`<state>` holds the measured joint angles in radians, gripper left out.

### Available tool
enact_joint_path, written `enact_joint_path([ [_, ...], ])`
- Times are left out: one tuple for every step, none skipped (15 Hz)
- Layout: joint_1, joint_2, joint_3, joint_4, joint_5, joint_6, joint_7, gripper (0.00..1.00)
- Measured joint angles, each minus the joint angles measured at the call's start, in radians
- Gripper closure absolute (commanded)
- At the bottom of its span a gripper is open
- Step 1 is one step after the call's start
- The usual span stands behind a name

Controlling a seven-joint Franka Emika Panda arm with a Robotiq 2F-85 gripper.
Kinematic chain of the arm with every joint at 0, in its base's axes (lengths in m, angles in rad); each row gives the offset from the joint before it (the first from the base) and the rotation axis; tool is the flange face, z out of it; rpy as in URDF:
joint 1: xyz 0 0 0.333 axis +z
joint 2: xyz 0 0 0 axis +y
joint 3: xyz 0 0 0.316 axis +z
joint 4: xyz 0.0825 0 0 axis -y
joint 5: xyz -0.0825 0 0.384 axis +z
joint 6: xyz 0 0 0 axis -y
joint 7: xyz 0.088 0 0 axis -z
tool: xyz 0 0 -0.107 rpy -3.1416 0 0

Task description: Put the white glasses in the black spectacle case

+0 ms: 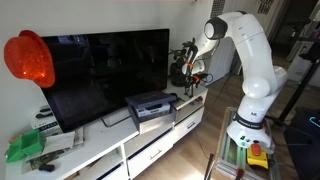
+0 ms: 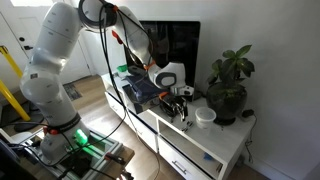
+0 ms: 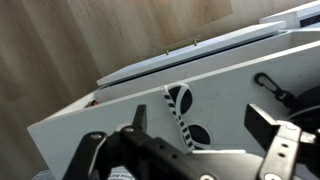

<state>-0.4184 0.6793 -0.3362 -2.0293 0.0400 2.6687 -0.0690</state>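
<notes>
At the left of the wrist view the floor (image 3: 60,40) shows past the counter (image 3: 110,108) edge, so you are working close to its lip. Your claw (image 3: 197,120) hangs just above the counter with its jaws apart and empty, one finger on each side. The glasses (image 3: 180,112) lie flat on the counter between them, dark lenses up. I judge you have lined up this way so the jaws can close across the frame. Further right a black shape (image 3: 272,88) rests on the counter. I cannot tell whether it is the case or a cord. In an exterior view the claw (image 2: 178,100) sits right of a grey box (image 2: 140,88), with a white cup (image 2: 205,117) and a plant (image 2: 230,85) beyond. The glasses are not yet lifted, so grip them first.
</notes>
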Motion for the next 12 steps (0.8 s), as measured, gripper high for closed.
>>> enact_joint_path([
  [-0.020, 0.024, 0.007, 0.026, 0.001, 0.000, 0.000, 0.00],
  [-0.041, 0.045, 0.018, 0.051, 0.005, -0.001, -0.001, 0.00],
  [-0.063, 0.063, 0.033, 0.073, 0.007, -0.001, -0.004, 0.00],
  [-0.082, 0.079, 0.048, 0.092, 0.011, -0.001, -0.005, 0.00],
  [-0.099, 0.093, 0.062, 0.109, 0.016, -0.001, -0.007, 0.00],
  [-0.116, 0.105, 0.078, 0.125, 0.020, -0.001, -0.013, 0.00],
  [-0.133, 0.115, 0.093, 0.138, 0.027, -0.001, -0.019, 0.00],
  [-0.148, 0.125, 0.108, 0.151, 0.034, -0.003, -0.024, 0.00],
  [-0.164, 0.135, 0.123, 0.162, 0.042, -0.007, -0.031, 0.00],
  [-0.180, 0.144, 0.139, 0.173, 0.050, -0.009, -0.038, 0.00],
  [-0.196, 0.154, 0.153, 0.182, 0.057, -0.011, -0.047, 0.00],
  [-0.211, 0.163, 0.167, 0.191, 0.060, -0.011, -0.058, 0.00],
])
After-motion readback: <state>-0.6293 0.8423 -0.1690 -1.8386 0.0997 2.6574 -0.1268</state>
